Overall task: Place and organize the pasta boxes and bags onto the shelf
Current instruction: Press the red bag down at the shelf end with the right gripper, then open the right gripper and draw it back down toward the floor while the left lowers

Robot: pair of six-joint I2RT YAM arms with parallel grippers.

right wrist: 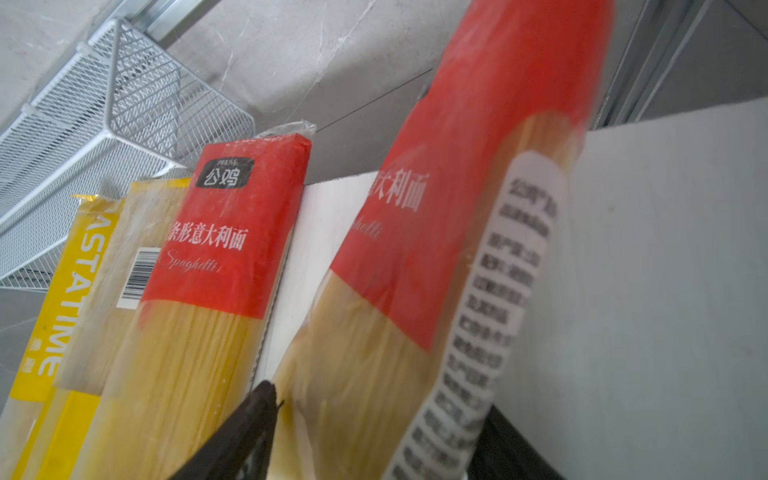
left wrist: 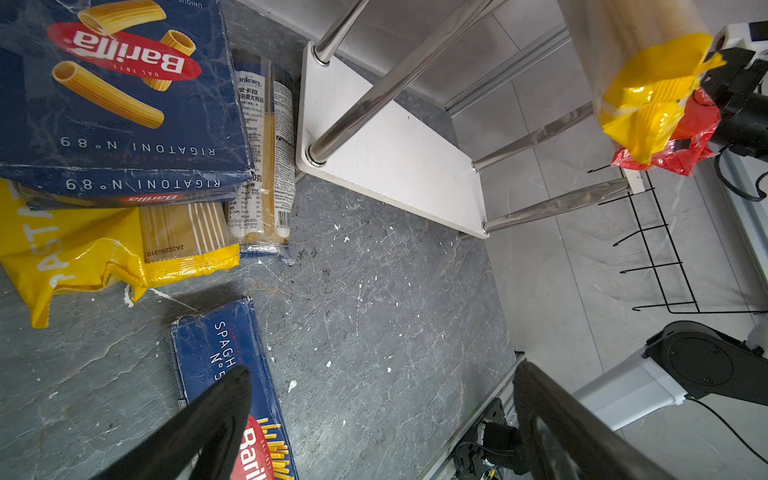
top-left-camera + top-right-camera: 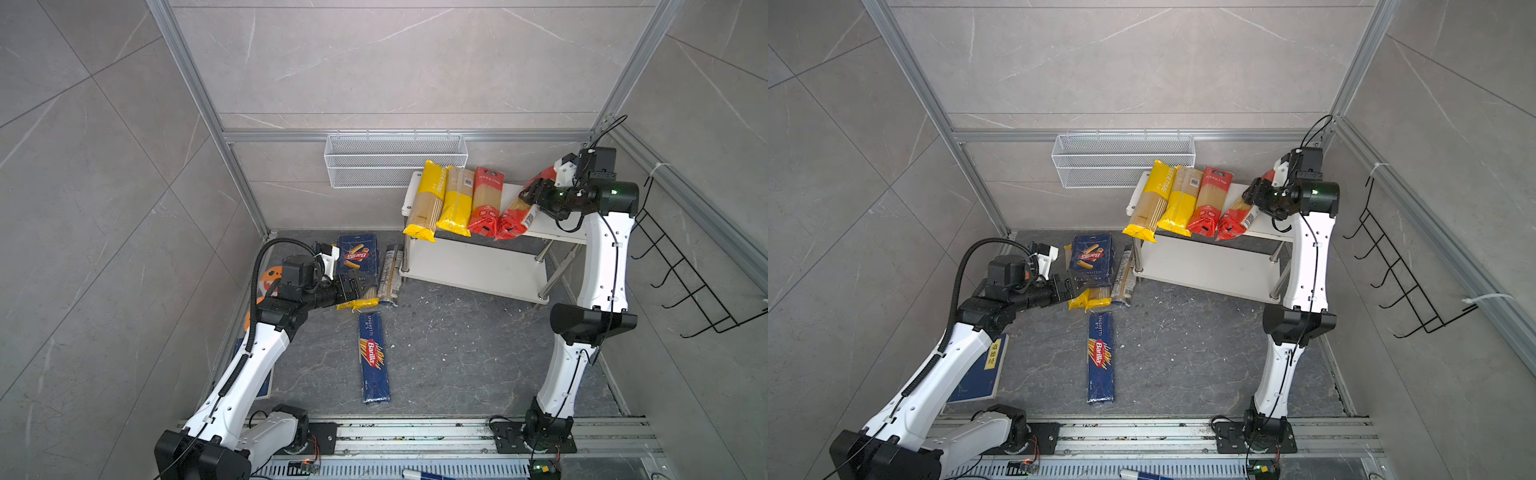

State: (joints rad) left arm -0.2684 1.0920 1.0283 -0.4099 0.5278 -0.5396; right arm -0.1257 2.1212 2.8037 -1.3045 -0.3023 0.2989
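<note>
Our right hand grasps a red spaghetti bag, which lies slanted on the top board of the shelf, with a gap to the other red bag. We should turn it parallel to this neighbour, bring it just beside, and only then let go gently. Our left hand is released, wide open above the Barilla spaghetti box on the surface.
</note>
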